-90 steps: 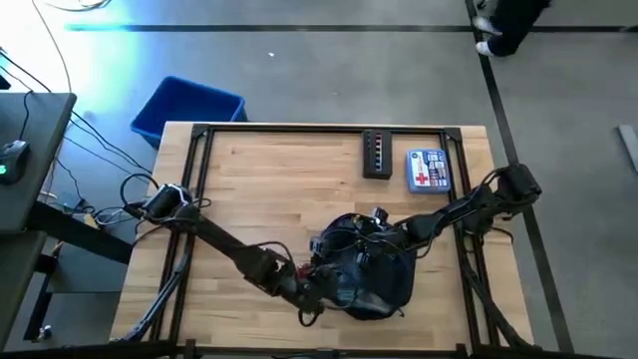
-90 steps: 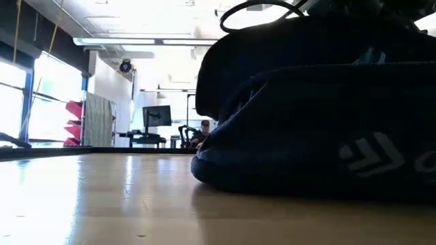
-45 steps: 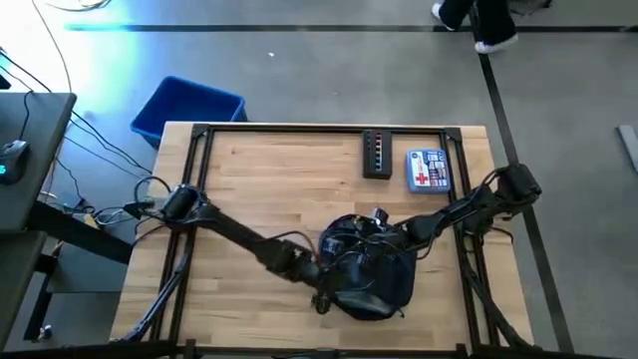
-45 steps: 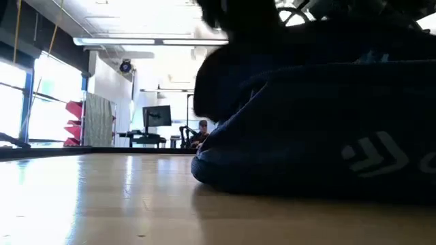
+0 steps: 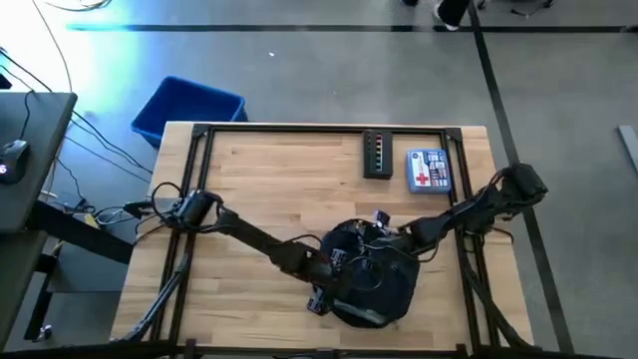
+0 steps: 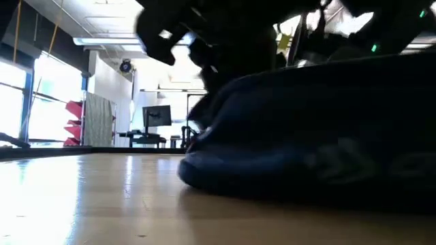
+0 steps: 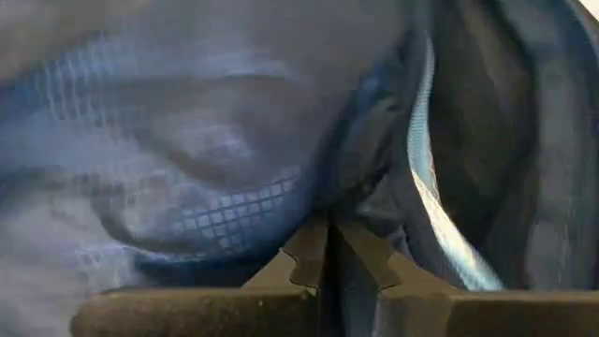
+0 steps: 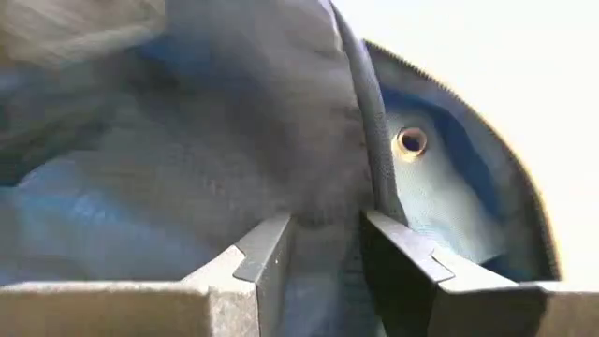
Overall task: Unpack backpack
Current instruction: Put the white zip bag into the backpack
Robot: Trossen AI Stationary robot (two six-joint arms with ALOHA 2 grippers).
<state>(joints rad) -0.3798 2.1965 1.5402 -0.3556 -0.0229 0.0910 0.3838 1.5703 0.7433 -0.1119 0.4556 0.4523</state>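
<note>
The dark navy backpack [image 5: 384, 289] lies on the wooden table toward its near right and fills the low view [image 6: 306, 136]. My left gripper [image 5: 334, 274] reaches in from the table's left onto the backpack's left side; in its wrist view it [image 7: 332, 257] is shut on blue fabric [image 7: 215, 140]. My right gripper [image 5: 384, 237] comes from the right onto the backpack's far top; its fingers [image 8: 323, 248] are closed on fabric beside the opening's dark rim, where a pale blue lining [image 8: 430, 197] with a metal eyelet shows. My left gripper pinches a thin fold of the backpack's blue fabric [image 7: 348, 220] between its two fingers, which stand almost together. The backpack rests on the table. How many layers are caught cannot be seen. My right gripper pinches the backpack's dark fabric [image 8: 323, 211] between its two fingers, right beside the ribbed rim [image 8: 374, 150] of the opening. The fingers come slanting down from the table's right. The backpack's underside stays on the table.
A black strip with coloured lights [image 5: 377, 155] and a white and blue box with red crosses [image 5: 429, 170] lie near the table's far edge. A blue bin [image 5: 187, 108] stands on the floor beyond the far left corner. Bare wood [image 5: 249, 179] spans the table's left half.
My left gripper has moved toward the table's right and a little toward its far edge, from beside the backpack's near left onto it. In the low view that arm now hangs over the backpack, whose raised left top has sunk and whose left edge has slid slightly left.
</note>
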